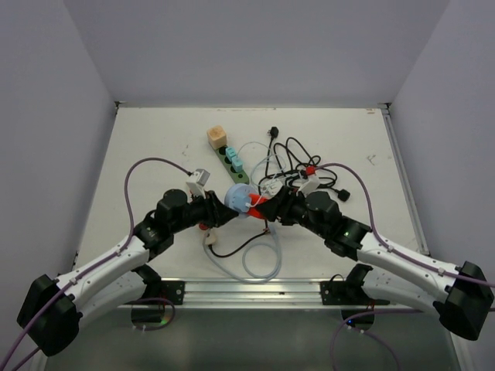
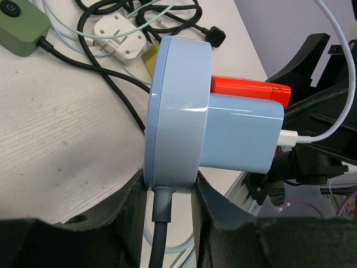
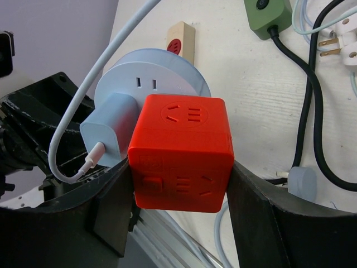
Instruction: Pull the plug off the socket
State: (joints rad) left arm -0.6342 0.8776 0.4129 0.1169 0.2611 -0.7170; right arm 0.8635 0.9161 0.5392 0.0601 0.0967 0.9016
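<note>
Tabletop [image 1: 155, 147]: L-grip [image 1: 224, 209] on socket [image 2: 175, 106], R-grip [image 1: 272, 203] on plug [image 3: 181, 134]

Plug [image 3: 181, 153] sits on the socket [image 3: 162, 70], charger [image 3: 109, 131] just beside

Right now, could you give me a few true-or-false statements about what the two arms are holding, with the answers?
1. The right gripper clamps the red cube. True.
2. The left gripper is empty. False: it clamps the round blue socket.
3. A white cable plugs into the pale blue charger. True.
4. The red cube is free of the socket. False: it sits pressed against the socket's face.
</note>
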